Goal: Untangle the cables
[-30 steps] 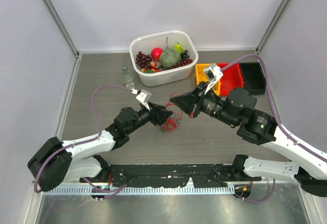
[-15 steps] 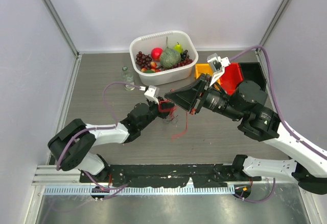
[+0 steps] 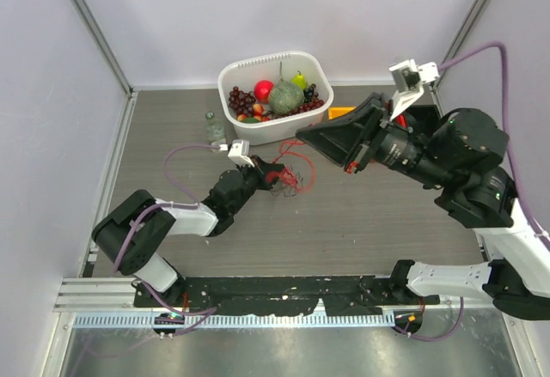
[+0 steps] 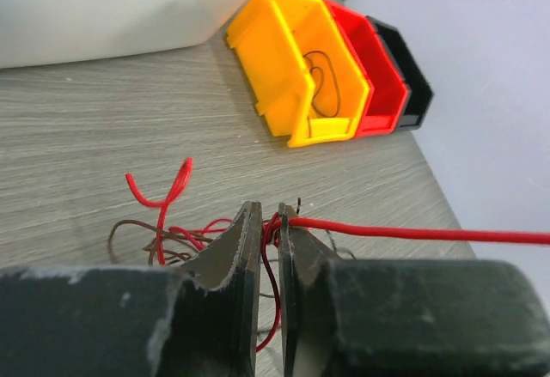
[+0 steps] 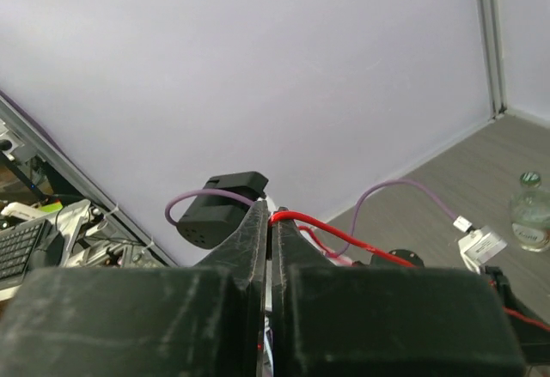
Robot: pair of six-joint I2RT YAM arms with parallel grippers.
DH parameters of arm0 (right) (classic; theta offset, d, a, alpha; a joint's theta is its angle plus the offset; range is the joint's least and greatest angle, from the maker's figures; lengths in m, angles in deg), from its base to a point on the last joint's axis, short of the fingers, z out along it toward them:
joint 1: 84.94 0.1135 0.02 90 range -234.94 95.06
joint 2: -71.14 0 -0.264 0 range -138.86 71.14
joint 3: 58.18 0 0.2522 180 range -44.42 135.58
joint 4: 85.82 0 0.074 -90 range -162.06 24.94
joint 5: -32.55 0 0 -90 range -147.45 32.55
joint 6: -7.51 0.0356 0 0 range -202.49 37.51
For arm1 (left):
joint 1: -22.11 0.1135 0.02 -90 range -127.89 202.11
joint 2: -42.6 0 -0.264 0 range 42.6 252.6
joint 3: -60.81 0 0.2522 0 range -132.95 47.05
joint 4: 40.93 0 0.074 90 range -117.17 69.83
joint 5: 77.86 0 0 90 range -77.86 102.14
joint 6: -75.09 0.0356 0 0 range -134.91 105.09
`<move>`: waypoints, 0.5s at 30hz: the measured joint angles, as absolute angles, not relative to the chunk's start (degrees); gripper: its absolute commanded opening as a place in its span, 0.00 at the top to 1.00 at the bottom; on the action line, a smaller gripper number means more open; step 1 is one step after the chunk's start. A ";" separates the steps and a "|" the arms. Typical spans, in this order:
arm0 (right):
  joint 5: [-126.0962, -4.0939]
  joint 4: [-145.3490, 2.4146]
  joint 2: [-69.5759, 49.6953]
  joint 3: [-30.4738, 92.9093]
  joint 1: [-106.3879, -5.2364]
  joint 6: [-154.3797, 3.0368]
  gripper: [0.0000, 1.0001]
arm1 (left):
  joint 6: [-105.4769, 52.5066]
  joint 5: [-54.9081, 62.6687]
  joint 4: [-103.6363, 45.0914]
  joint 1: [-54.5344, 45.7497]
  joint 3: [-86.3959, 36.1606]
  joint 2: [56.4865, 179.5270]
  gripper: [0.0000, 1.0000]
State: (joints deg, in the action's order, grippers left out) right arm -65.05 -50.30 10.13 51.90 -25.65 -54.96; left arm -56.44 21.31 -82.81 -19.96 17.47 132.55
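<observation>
The cables (image 3: 296,174) are a small tangle of thin red and dark wires on the grey table, just right of my left gripper (image 3: 277,173). In the left wrist view that gripper (image 4: 270,219) is shut on red strands of the bundle (image 4: 163,197). From there one red wire (image 4: 412,234) runs taut to the right. My right gripper (image 3: 300,133) hangs raised above the bundle. It shows in the right wrist view (image 5: 270,215) shut on that red wire (image 5: 361,244), which slants down toward the left arm.
A white basin (image 3: 263,129) of fruit stands behind the cables, with a small clear bottle (image 3: 214,126) to its left. Yellow (image 4: 296,68), red (image 4: 374,81) and black (image 4: 404,68) bins stand in a row at the back right, a dark wire lying in the yellow one.
My left gripper has closed on the bundle and shifted a little back-left. The right arm has risen and swung right and back, drawing a red wire out taut.
</observation>
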 measured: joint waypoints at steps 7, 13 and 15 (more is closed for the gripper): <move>-61.36 -49.69 12.71 53.40 -25.65 -59.63 0.99 | -58.61 20.31 -84.99 -19.89 18.23 131.74 0.83; -56.09 -47.99 16.49 53.25 -25.63 -64.75 0.99 | -61.36 24.26 -82.83 -19.89 19.83 128.05 0.58; -54.34 -47.94 18.37 53.14 -25.59 -65.97 0.99 | -61.71 25.31 -82.72 -19.87 21.45 126.17 0.51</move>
State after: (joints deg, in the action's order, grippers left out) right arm -54.34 -47.94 18.37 53.14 -25.59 -65.97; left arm -61.71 25.31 -82.72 -19.87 21.45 126.17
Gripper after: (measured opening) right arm 0.042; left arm 0.393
